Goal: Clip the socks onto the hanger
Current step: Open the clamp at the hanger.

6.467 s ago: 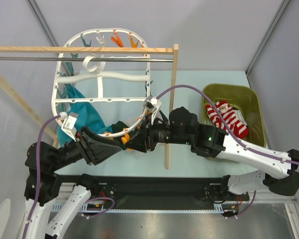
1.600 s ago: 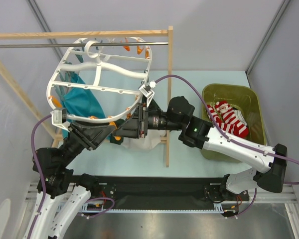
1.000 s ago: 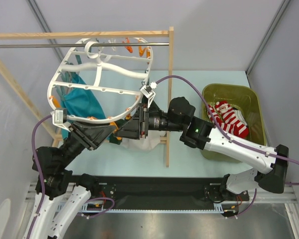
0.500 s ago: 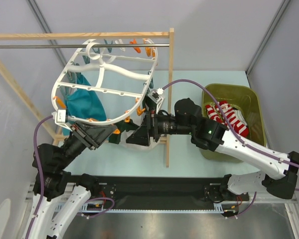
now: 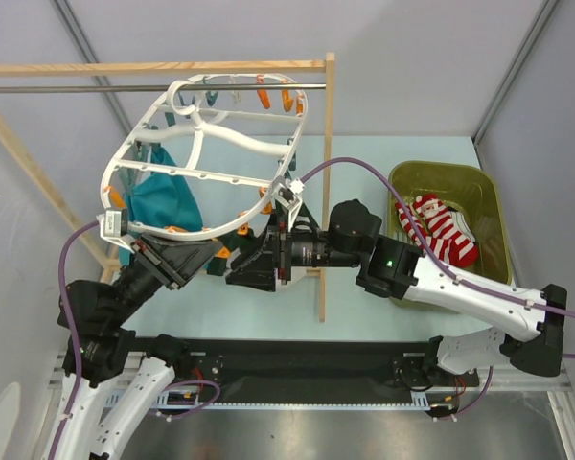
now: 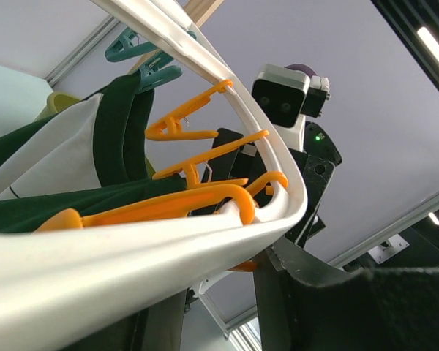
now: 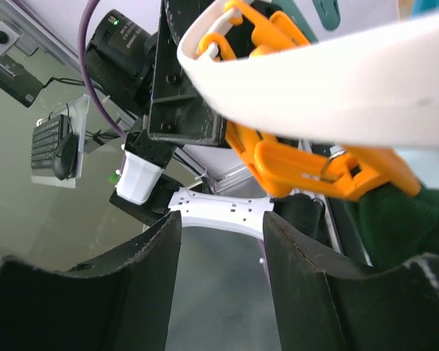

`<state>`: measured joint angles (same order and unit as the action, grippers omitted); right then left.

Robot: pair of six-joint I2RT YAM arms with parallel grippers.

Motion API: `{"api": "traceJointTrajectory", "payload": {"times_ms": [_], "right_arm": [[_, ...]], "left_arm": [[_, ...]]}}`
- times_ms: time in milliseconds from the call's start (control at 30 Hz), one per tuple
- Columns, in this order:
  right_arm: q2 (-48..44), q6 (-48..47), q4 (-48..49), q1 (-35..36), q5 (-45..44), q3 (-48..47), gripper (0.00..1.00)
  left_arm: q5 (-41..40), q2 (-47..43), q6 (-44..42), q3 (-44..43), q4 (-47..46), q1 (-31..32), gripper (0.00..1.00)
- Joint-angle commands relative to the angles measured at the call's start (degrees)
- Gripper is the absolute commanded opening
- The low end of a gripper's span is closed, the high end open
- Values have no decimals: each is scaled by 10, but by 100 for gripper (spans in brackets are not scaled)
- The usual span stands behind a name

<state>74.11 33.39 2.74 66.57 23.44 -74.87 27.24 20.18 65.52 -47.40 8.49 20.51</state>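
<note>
The hanger [image 5: 125, 163], a white oval frame with orange and teal clips, is tilted up with its hook near the rack's rod. My left gripper [image 5: 203, 251] is shut on its near rim [image 6: 132, 256], which runs between the fingers in the left wrist view. My right gripper [image 5: 244, 271] is open and empty just under that rim [image 7: 336, 80], below an orange clip [image 7: 314, 164]. Red-and-white striped socks [image 5: 441, 230] lie in the olive bin [image 5: 489, 201] at the right, away from both grippers.
A wooden rack with an upright post [image 5: 326, 172] and a metal rod [image 5: 77, 87] stands over the table. A teal cloth [image 5: 163, 201] and a dark green-and-white garment [image 6: 73, 161] hang from the hanger's clips. The garment also shows in the right wrist view [image 7: 395, 219].
The hanger has risen and tilted, its hook now up by the rod, carried by my left gripper. My right gripper has come off the rim and risen a little.
</note>
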Motion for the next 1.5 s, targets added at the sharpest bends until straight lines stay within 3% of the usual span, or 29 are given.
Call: {"api": "traceJointTrajectory", "payload": {"times_ms": [0, 600, 767, 933, 1000, 1067, 1100, 1133, 1200, 1467], "right_arm": [[3, -24, 69, 1, -24, -4, 53], [29, -55, 120, 0, -42, -20, 47], [40, -49, 117, -1, -27, -30, 33], [39, -34, 117, -2, -17, -30, 0], [33, -38, 102, 0, -21, -31, 0], [25, -45, 85, 1, -43, -33, 0], [24, -48, 57, 1, -64, -37, 0], [23, -53, 40, 1, -74, -49, 0], [24, -72, -10, 3, -113, -62, 0], [45, -138, -91, 34, -220, -113, 0]], "left_arm": [[23, 6, 43, -16, -12, 2, 0], [22, -6, 57, -38, 14, 2, 0], [17, -4, 54, -40, 21, 1, 0], [4, -3, 42, -45, 44, 1, 0], [-12, -3, 29, -63, 71, 1, 1], [-31, -11, 8, -78, 117, 1, 21], [-57, -15, 2, -95, 136, 1, 49], [-67, -24, -9, -104, 171, 1, 62], [-96, -32, -13, -127, 208, 1, 81], [-127, -41, 34, -162, 311, 1, 84]]}}
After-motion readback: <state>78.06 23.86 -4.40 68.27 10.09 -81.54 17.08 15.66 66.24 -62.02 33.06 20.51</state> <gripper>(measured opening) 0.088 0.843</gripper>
